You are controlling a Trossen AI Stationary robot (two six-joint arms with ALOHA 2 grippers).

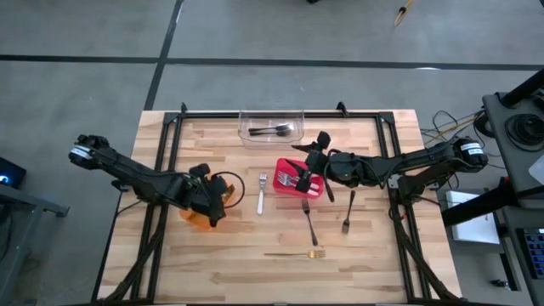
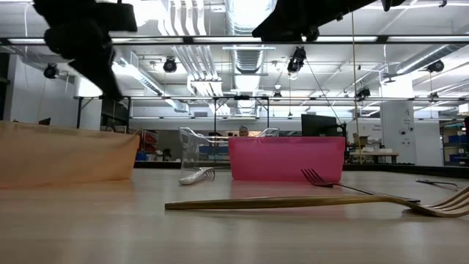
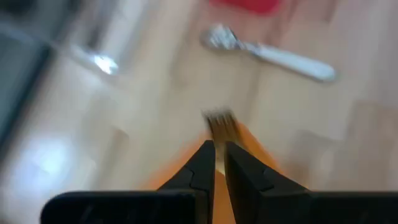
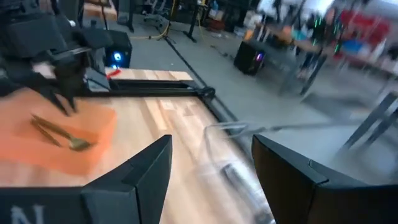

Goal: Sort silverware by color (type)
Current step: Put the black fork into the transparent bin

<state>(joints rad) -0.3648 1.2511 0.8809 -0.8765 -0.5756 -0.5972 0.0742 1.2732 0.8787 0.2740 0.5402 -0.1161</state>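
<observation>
Two end effectors work: my left end effector (image 1: 212, 208), shut but empty, hangs over the orange bin (image 1: 204, 223). Right end effector (image 1: 308, 157) gapes empty above the red bin (image 1: 313, 192).

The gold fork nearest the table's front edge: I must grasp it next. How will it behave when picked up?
The gold fork lies flat on the table, so it probably slides before lifting. It looks thin, rigid metal, likely light. Its glossy handle may slip between fingers.

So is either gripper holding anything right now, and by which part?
The left gripper is shut and holds nothing. The right gripper is open, empty.
</observation>
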